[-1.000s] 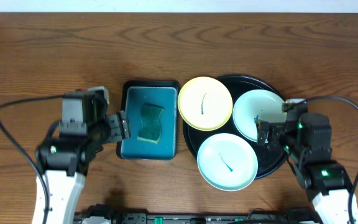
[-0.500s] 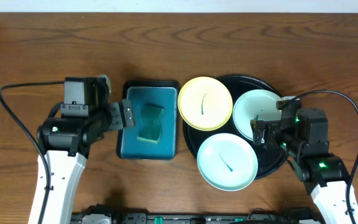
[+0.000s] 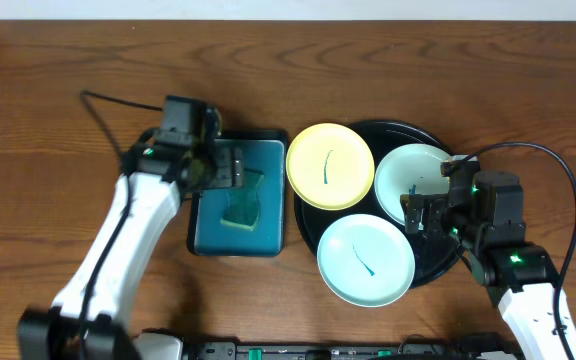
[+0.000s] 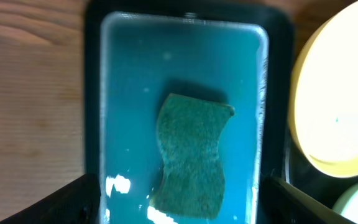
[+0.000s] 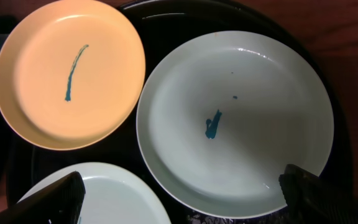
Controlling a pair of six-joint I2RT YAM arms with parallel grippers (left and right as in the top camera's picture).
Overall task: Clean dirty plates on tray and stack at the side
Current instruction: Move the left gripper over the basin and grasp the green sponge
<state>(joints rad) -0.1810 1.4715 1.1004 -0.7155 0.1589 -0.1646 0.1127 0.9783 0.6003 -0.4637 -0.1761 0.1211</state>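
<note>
Three dirty plates lie on the round black tray (image 3: 400,127): a pale yellow plate (image 3: 330,166) at the left, a mint plate (image 3: 415,180) at the right and a second mint plate (image 3: 365,259) in front, each with a teal smear. My right gripper (image 3: 416,212) hangs open over the right mint plate's near edge. Its wrist view shows the yellow plate (image 5: 70,71), the right mint plate (image 5: 235,121), the front plate (image 5: 98,196) and the open right gripper (image 5: 182,186) holding nothing. My left gripper (image 3: 233,168) is open above the sponge (image 4: 194,152).
A rectangular dish (image 3: 208,240) of teal water sits left of the tray, with a green sponge (image 3: 240,198) in it. The yellow plate's rim (image 4: 337,93) overhangs close to the dish's right wall (image 4: 277,93). Bare wooden table (image 3: 58,80) surrounds everything.
My left arm has swung forward and right from beside the dish to above it, over the sponge. The right gripper has edged slightly left over the tray. The plates have not moved.
</note>
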